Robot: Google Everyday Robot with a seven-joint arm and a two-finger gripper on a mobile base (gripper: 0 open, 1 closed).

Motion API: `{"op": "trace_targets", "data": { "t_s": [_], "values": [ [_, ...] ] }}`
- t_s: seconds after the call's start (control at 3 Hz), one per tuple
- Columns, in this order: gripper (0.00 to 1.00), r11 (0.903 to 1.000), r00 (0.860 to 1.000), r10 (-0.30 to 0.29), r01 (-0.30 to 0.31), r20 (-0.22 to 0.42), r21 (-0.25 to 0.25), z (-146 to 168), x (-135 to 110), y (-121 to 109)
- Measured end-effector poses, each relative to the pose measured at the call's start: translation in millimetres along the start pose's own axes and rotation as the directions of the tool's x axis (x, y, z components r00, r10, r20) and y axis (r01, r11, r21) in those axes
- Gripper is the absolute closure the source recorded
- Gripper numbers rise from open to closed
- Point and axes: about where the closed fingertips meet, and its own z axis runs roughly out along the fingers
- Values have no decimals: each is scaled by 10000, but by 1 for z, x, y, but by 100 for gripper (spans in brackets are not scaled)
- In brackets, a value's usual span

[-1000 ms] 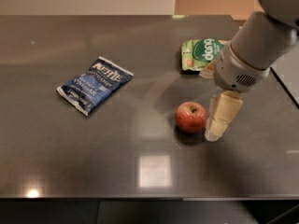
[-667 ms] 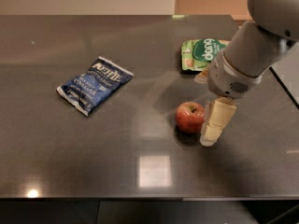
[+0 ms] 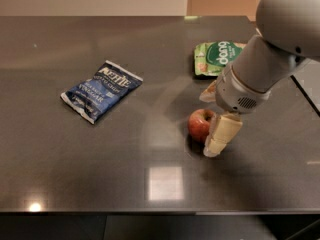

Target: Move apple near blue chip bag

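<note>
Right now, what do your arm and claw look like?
The arm is smooth pale grey, with thick rounded segments and a small vent grille on the wrist collar. The claw, close beside the apple, is cream-coloured and blocky. No cables or markings show.

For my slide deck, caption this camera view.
Gripper at the apple on the dark table, blue chip bag lying well apart.
</note>
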Motion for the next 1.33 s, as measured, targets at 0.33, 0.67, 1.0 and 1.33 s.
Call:
{"op": "trace_targets", "data": {
  "t_s": [0.33, 0.67, 1.0, 1.33],
  "values": [
    [42, 10000, 10000, 16, -16, 35, 31, 5, 1, -1],
    [65, 9999, 10000, 95, -95, 29, 94, 3, 1, -6],
    [88, 9998, 9999, -20, 17, 129, 215, -8, -18, -21],
    [100, 9991, 9986, -352, 342, 399, 246, -19, -55, -40]
  ]
}}
